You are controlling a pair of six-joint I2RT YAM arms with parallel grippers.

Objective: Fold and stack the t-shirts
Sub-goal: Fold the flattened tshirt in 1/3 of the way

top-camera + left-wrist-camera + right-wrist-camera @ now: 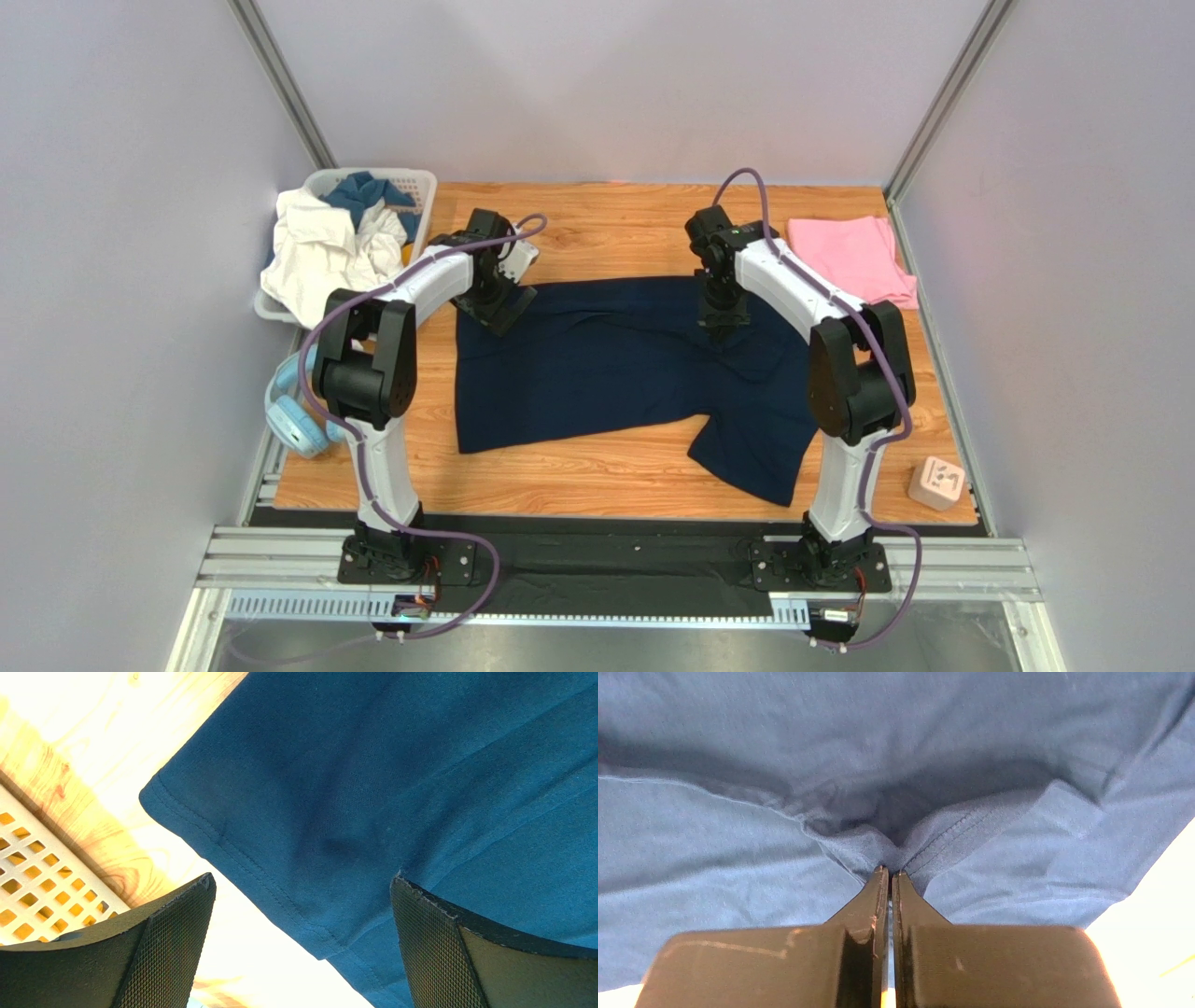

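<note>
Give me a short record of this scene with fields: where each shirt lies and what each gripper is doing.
surface: wooden table
shirt one: large dark navy cloth t-shirt, spread across mid-table
shirt two: smaller light pink cloth t-shirt, flat at far right corner
left gripper: open, over the navy t-shirt's hemmed corner
right gripper: shut, pinching a bunch of navy cloth

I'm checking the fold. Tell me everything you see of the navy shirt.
The navy shirt is soft cloth with stitched hems, lying mostly flat across the middle of the table, one part angled toward the near right. The right end effector is shut on a pinch near its far edge; the open left end effector is poised over its far-left corner.
</note>
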